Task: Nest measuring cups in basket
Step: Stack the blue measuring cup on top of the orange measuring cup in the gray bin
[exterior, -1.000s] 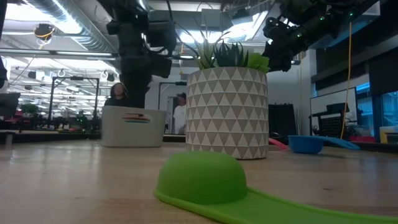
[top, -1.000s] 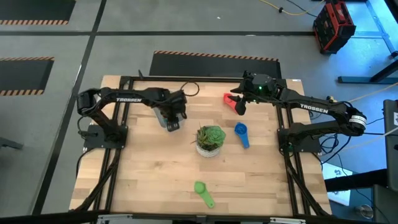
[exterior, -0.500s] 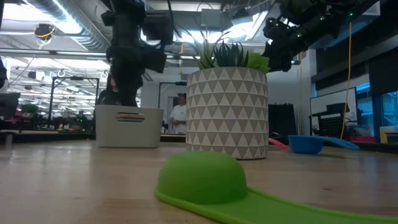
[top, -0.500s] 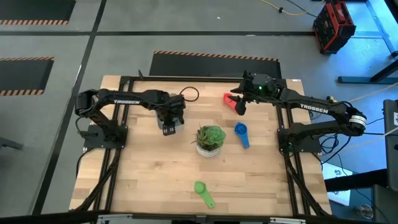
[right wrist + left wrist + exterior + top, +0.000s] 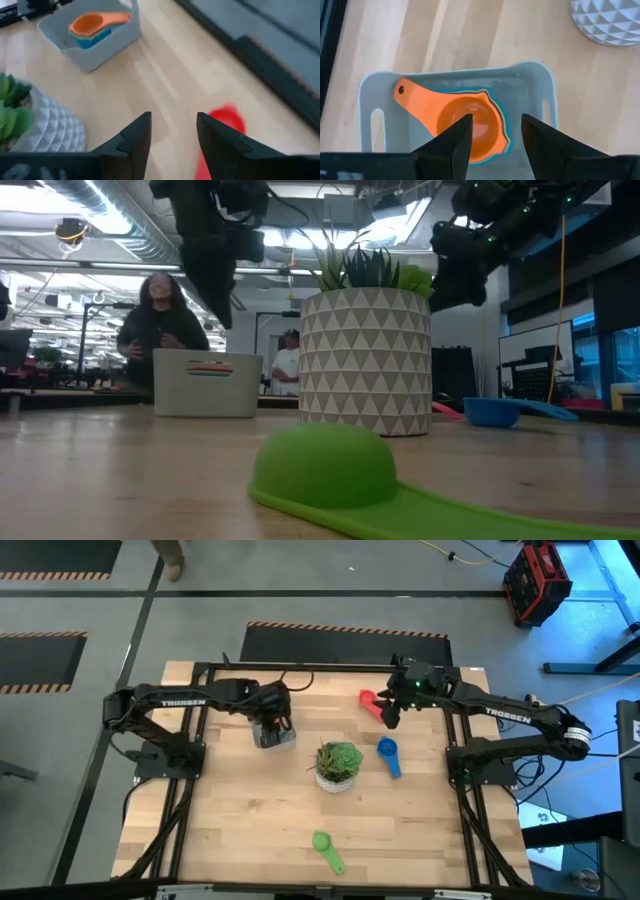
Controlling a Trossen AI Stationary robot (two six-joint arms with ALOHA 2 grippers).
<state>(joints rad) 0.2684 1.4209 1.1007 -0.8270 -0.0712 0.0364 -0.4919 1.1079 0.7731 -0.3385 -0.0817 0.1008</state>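
Note:
The basket (image 5: 272, 736) stands on the table at the far left. In it lies an orange cup (image 5: 470, 117), nested on a light blue one (image 5: 506, 135) and others below. My left gripper (image 5: 496, 120) hangs open above the basket, clear of it and touching nothing. A red cup (image 5: 368, 700) lies at the far side. My right gripper (image 5: 390, 712) hovers open just beside it, above the table. A blue cup (image 5: 388, 754) lies right of the plant. A green cup (image 5: 325, 848) lies upside down near the front edge.
A white patterned pot with a green plant (image 5: 338, 766) stands mid-table between the basket and the blue cup. Bare wood lies around the green cup and along the left side. People show in the room beyond the table (image 5: 160, 320).
My left gripper has risen out of the basket almost straight up, staying open above it. The basket has shifted a little on the table. My right gripper has rolled slightly while staying by the red cup.

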